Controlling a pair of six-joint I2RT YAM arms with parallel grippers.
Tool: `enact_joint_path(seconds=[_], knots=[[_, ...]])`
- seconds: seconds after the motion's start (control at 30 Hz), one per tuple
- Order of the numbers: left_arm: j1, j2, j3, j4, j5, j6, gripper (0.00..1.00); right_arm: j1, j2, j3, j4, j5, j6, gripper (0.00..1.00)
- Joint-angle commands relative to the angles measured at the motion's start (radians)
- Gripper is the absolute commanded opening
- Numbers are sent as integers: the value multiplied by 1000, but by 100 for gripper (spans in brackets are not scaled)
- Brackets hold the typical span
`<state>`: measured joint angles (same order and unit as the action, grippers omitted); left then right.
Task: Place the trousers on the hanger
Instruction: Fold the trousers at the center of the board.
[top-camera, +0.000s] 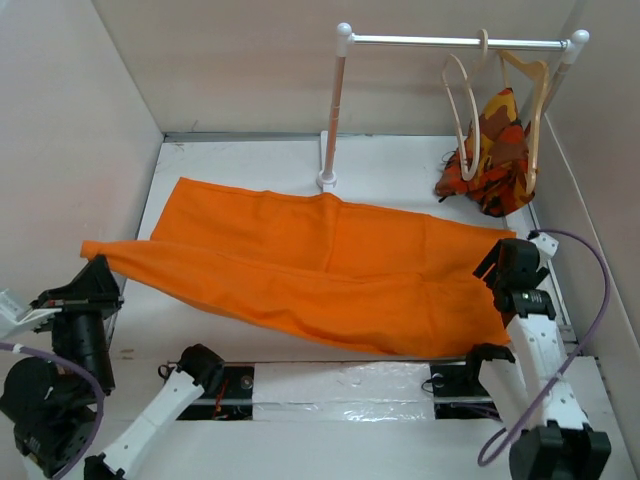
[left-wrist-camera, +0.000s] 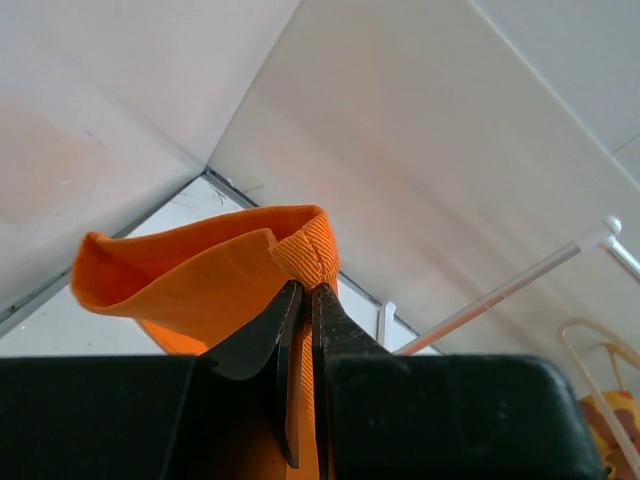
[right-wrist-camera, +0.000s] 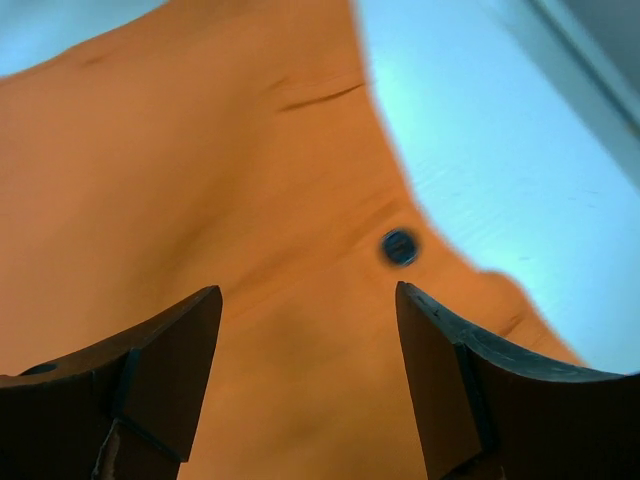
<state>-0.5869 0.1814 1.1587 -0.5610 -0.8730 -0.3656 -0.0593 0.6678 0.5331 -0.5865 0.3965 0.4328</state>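
The bright-orange trousers (top-camera: 310, 270) lie spread across the table, legs pointing left, waist at the right. My left gripper (top-camera: 95, 268) is shut on the hem of a leg end (left-wrist-camera: 300, 250) and holds it lifted off the table at the left. My right gripper (top-camera: 497, 262) is open over the waist end, its fingers (right-wrist-camera: 440, 370) spread above the cloth (right-wrist-camera: 200, 180) near a dark button (right-wrist-camera: 399, 246). The thin cream hanger (top-camera: 463, 110) hangs from the rail (top-camera: 455, 41) at the back right.
A thicker tan wooden hanger (top-camera: 530, 100) on the same rail carries a small orange, red and brown patterned garment (top-camera: 495, 155). The rail's left post (top-camera: 332, 120) stands behind the trousers. Pale walls close in on the left, back and right.
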Motion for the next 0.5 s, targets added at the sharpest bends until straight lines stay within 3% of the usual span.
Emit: enact_joint_path(seconds=[0.0,0.17,0.47], knots=[[4,7,-80,76,86,5,0,-134,84,-5,184,32,-55,78],[4,-46,-137,70,137,-22,0,-376,370,11,370,-263,-241,82],[4,-53,-165,98,184,-22,0,-453,746,174,502,-537,-272,77]])
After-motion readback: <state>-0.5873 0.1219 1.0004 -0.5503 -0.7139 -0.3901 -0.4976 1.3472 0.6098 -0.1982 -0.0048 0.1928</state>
